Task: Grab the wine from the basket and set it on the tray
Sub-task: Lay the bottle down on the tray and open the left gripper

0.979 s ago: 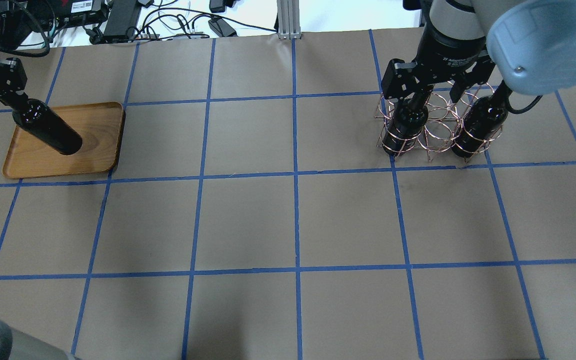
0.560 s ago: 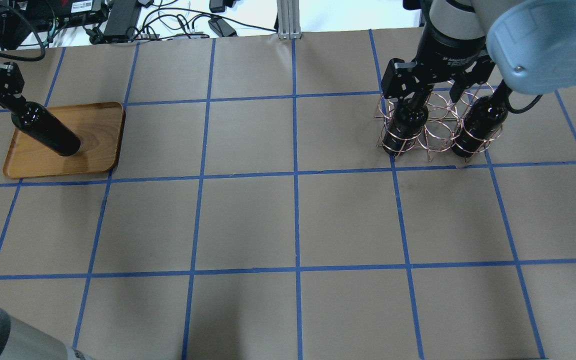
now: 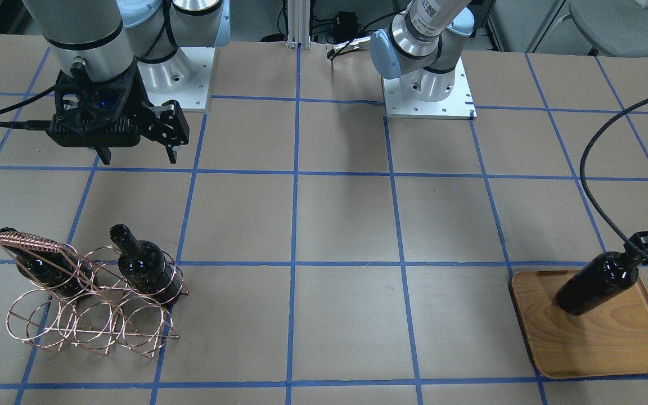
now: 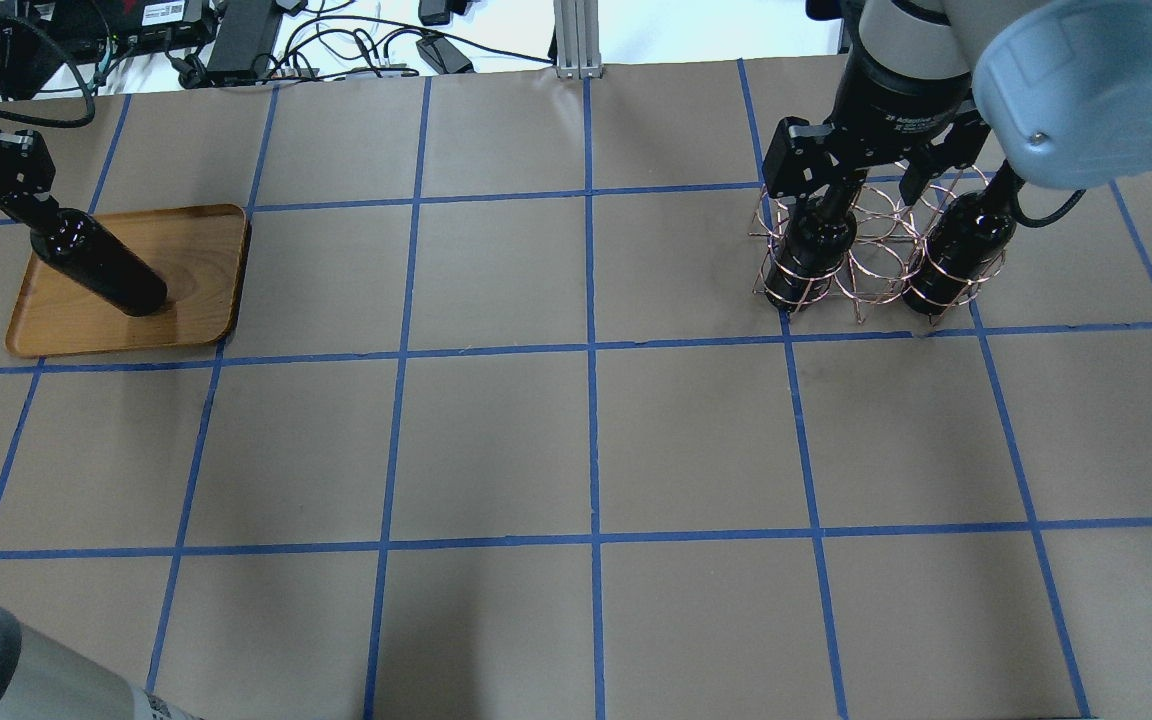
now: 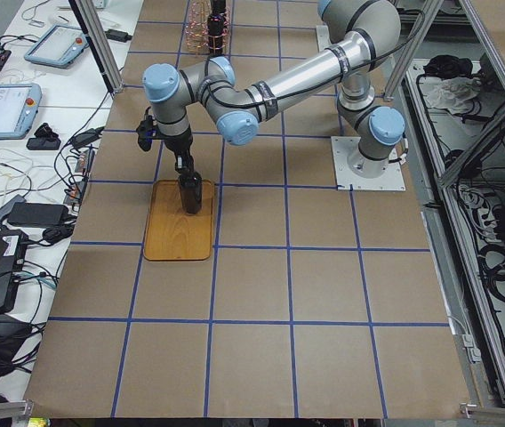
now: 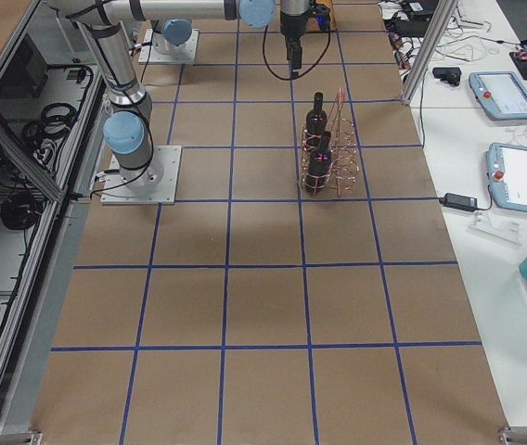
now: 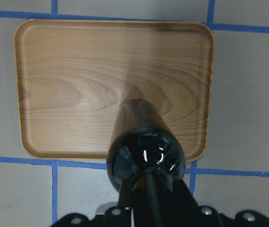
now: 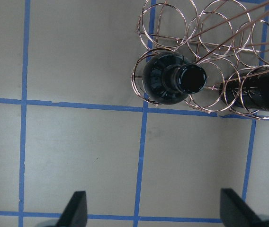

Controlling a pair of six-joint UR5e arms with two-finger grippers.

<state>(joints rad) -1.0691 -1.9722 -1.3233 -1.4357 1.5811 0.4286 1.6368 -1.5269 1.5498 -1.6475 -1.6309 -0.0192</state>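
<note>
My left gripper (image 4: 24, 205) is shut on the neck of a near-black wine bottle (image 4: 108, 272) and holds it upright over the wooden tray (image 4: 198, 248). The bottle's base is at or just above the tray surface, as the front view shows for the bottle (image 3: 593, 286) and tray (image 3: 599, 343). The left wrist view looks down the bottle (image 7: 145, 142) onto the tray (image 7: 77, 71). My right gripper (image 3: 136, 156) is open and empty, high above the copper wire basket (image 3: 85, 320). The basket holds two more bottles (image 8: 174, 80) (image 8: 262, 92), one at each end.
The table is brown paper with a blue tape grid. The basket's coiled handle bar (image 3: 31, 243) runs over the bottle on the view's left. The arm bases (image 3: 428, 90) stand at the robot's edge. Cables and devices (image 4: 236, 40) lie beyond the far edge.
My left gripper has lowered the bottle a little toward the tray. The right gripper and the basket have not moved.
</note>
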